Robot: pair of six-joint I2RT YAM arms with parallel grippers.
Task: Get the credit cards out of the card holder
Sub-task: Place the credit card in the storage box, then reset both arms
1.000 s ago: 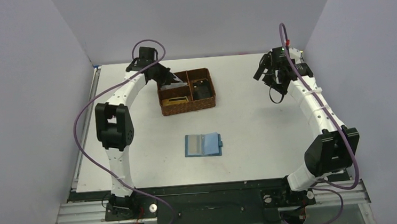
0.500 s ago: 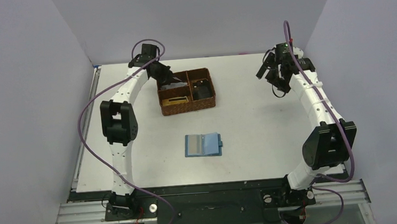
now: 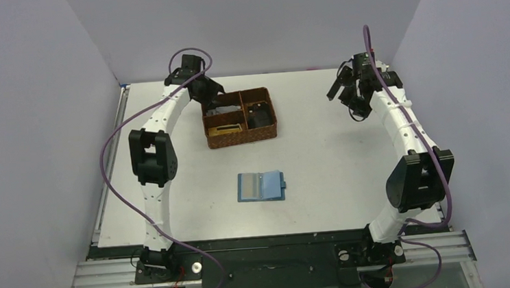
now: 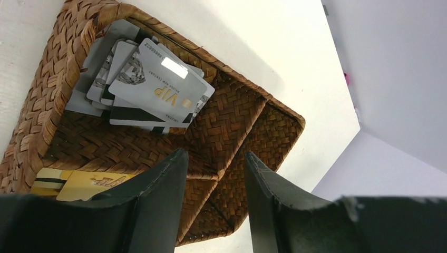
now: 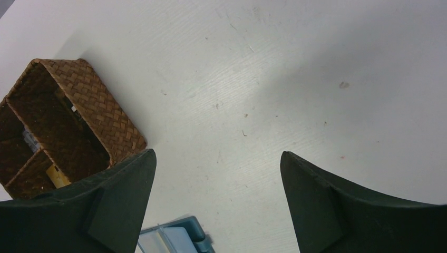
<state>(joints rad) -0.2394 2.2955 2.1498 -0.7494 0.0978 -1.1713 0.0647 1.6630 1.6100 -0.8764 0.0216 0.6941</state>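
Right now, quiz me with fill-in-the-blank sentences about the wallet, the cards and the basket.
1. The wallet lies ___ on the table.
2. The top silver card in the basket reads ___.
3. The card in the neighbouring compartment is ___ in colour.
4. The right gripper holds ___.
Missing words: open; VIP; gold; nothing.
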